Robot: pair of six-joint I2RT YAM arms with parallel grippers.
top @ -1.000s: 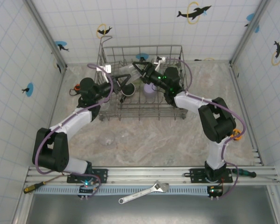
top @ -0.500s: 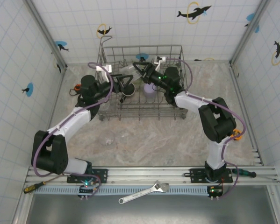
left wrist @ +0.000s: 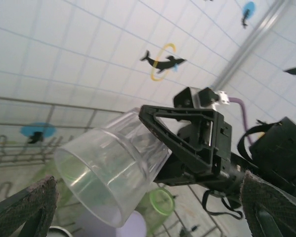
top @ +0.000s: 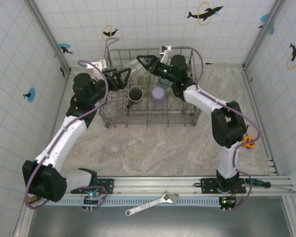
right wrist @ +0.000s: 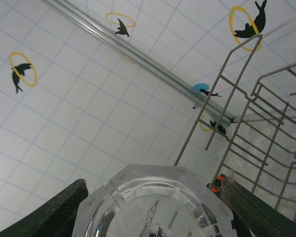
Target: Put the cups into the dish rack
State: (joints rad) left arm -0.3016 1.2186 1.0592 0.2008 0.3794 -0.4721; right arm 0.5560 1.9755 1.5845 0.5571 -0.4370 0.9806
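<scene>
One clear cup (left wrist: 110, 182) in right jaws faces left wrist mouth-first; left jaws wide.

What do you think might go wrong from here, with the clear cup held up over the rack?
1. The right gripper pinches the clear cup near its base, tilted sideways. The smooth, tapered wall could slip and drop the cup onto the black cup or lavender cup below.
2. The open left gripper sits close to the cup's mouth, so either arm moving could knock it.
</scene>
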